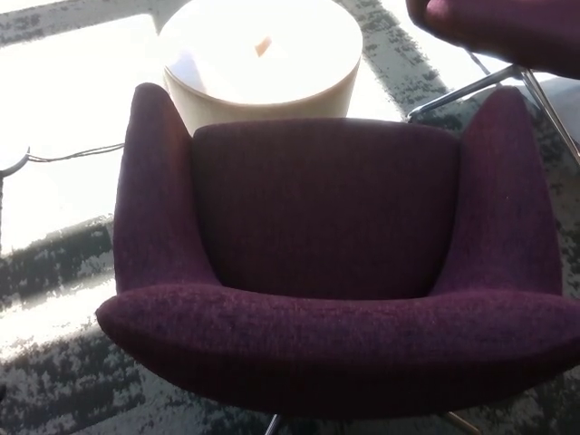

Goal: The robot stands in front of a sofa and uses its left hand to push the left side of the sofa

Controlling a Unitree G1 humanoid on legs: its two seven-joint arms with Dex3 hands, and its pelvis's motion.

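Observation:
A dark purple upholstered sofa chair (326, 263) fills most of the head view, seen from behind and above its backrest. Its left armrest (149, 190) rises at picture left, its right armrest (507, 190) at picture right. The seat cushion (326, 204) lies between them. Neither of my hands shows anywhere in the picture.
A round cream side table (263, 59) stands just beyond the seat, brightly lit. A second purple chair (498, 32) on metal legs (471, 86) sits at the top right. A thin cable (72, 154) runs across the bright floor on the left. Patterned grey carpet (63, 381) surrounds the chair.

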